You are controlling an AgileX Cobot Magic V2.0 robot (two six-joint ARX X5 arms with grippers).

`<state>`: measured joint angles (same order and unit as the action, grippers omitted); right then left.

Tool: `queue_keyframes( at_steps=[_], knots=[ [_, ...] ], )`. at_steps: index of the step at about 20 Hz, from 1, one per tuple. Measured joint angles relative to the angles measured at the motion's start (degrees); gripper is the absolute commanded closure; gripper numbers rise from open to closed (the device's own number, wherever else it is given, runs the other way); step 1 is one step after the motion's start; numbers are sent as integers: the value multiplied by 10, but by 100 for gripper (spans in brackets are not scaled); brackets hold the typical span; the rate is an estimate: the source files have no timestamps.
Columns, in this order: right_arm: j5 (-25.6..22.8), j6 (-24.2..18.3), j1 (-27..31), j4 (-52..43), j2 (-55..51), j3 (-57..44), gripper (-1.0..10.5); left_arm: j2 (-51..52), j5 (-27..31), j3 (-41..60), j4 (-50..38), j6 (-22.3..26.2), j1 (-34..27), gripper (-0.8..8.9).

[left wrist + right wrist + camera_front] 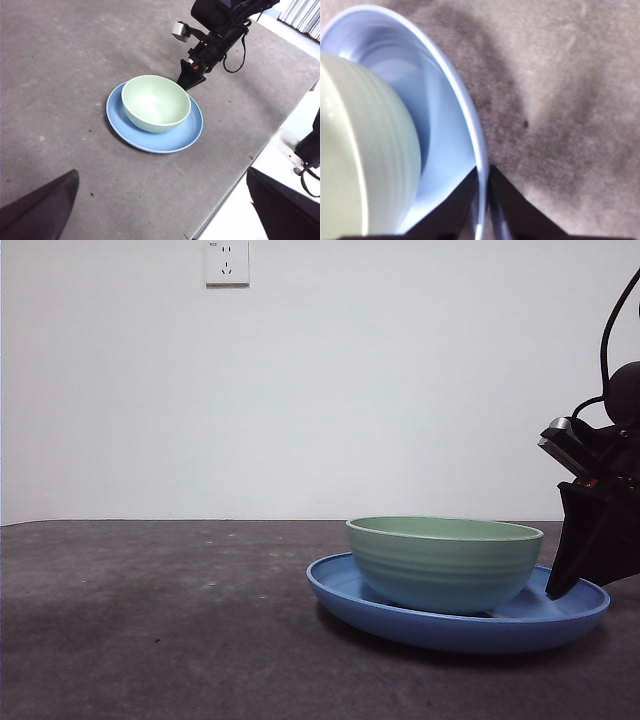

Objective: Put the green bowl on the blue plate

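The green bowl (445,562) sits upright inside the blue plate (340,588) on the dark table. In the left wrist view the bowl (155,100) rests a little off-centre on the plate (150,142). My right gripper (557,590) is down at the plate's rim on the side away from the bowl's middle. In the right wrist view its two black jaws (482,175) are pinched close together with the plate rim (465,107) running between them, and the bowl's ribbed wall (380,150) is beside them. My left gripper (160,210) hangs open high above the table, holding nothing.
The table's edge (235,185) runs near the plate, with a white floor beyond. The right arm's cable and body (220,30) rise behind the plate. A wall socket (227,262) is on the white wall.
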<state>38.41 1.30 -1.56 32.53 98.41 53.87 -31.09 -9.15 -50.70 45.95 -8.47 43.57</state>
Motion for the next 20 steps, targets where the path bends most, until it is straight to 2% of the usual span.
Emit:
queue_keyframes(
  at_steps=[7,11,16,20],
  knots=[
    [-47,1,-17,64,0,68,933,0,0,0,0,0,0,185],
    [-48,9,-68,83,0,114,933,0,0,0,0,0,0,185],
    [-49,46,-144,62,0,133,933,0,0,0,-1,0,0,185],
    [-80,67,-193,36,2,133,933,0,0,0,-2,0,0,184]
  ],
)
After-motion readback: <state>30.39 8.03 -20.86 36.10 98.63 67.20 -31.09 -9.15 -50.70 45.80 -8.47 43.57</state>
